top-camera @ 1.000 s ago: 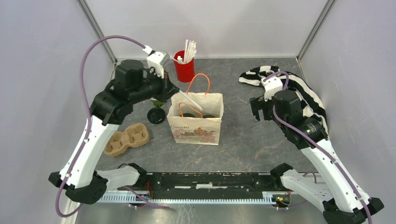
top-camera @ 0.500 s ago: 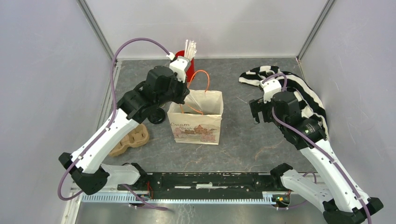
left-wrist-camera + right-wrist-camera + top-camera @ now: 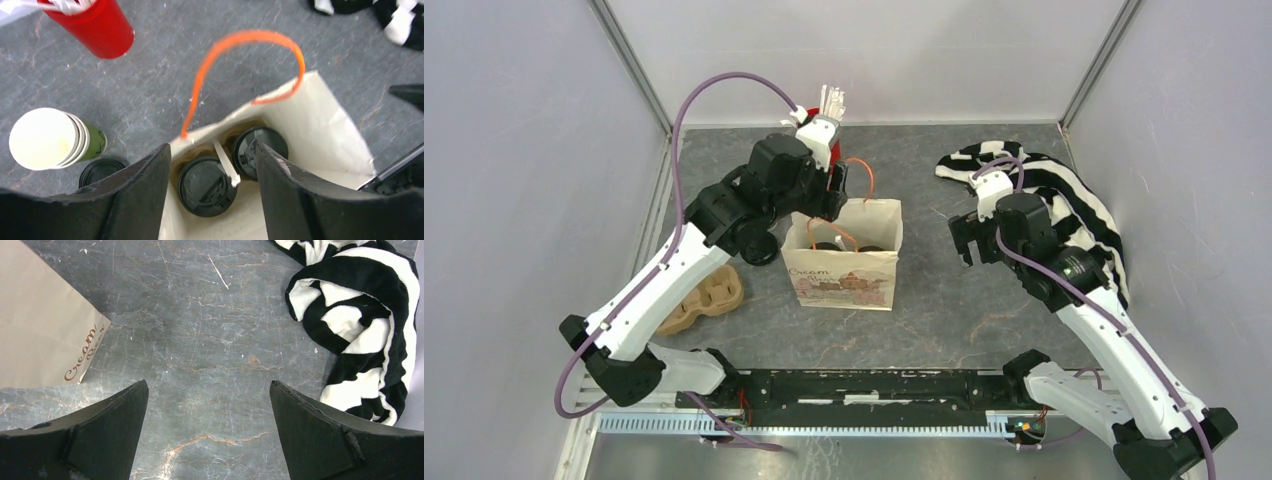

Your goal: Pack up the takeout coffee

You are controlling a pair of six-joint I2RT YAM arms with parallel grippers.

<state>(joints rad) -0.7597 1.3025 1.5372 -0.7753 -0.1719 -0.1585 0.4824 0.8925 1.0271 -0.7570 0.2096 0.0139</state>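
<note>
Both left fingers [image 3: 142,197] stand well apart and grip nothing; they hang over the open mouth of the paper bag [image 3: 842,262]. Directly beneath them, inside the bag, the two black-lidded cups [image 3: 207,186] sit upright side by side, the second cup [image 3: 260,150] at 3 o'clock of the first. A white stick [image 3: 226,165] lies between their lids. The bag's orange handle [image 3: 240,42] arches up at its 12 o'clock edge. On the surface [image 3: 944,310] at the bag's 9 o'clock lies a loose black lid [image 3: 100,172], with a stack of lidless cups [image 3: 47,137] just beside it. A red cup [image 3: 97,25] of white sticks stands at 12 o'clock and a cardboard carrier [image 3: 699,300] rests at 8 o'clock. The right fingers [image 3: 100,440] are spread wide and empty, over bare surface at the bag's 3 o'clock, apart from it. A black-and-white striped cloth [image 3: 360,315] lies at 2 o'clock.
</note>
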